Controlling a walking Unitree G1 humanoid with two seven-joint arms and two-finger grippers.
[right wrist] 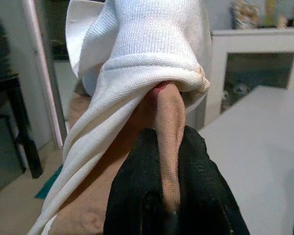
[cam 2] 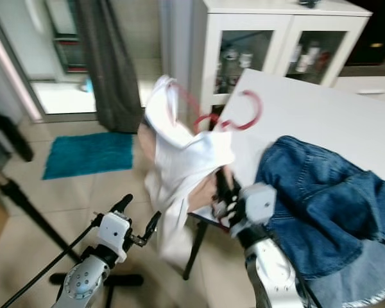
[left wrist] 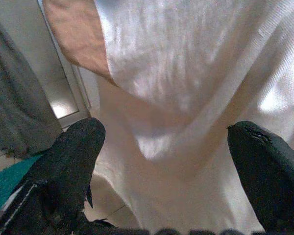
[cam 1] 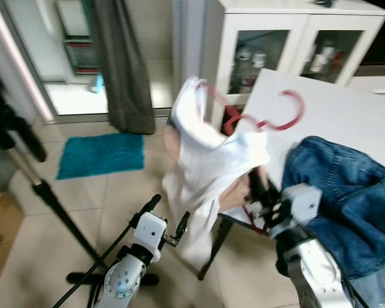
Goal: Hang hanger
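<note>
Gripping the red hanger (cam 1: 283, 110) through the white shirt (cam 1: 208, 163), the right end effector (cam 1: 260, 192) is clenched right of frame centre. Lift steadily, hook upright. The left end effector (cam 1: 170, 221) gapes, released, lower left.

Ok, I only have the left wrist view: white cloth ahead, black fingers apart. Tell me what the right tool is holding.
Observer: The right tool is shut on a peach fold coming out of the white garment, at the table edge.
Operator: Now give me the hanger's position.
Observer: The red hanger is inside the garment; its hook sticks out over the white tabletop.
Operator: Report where my left tool sits against all that.
Observer: The left tool is open, low beside the garment's hanging part, off the table's edge and not touching the cloth.
Operator: Name anything else on the table.
Observer: A denim garment lies heaped beside the right arm.
</note>
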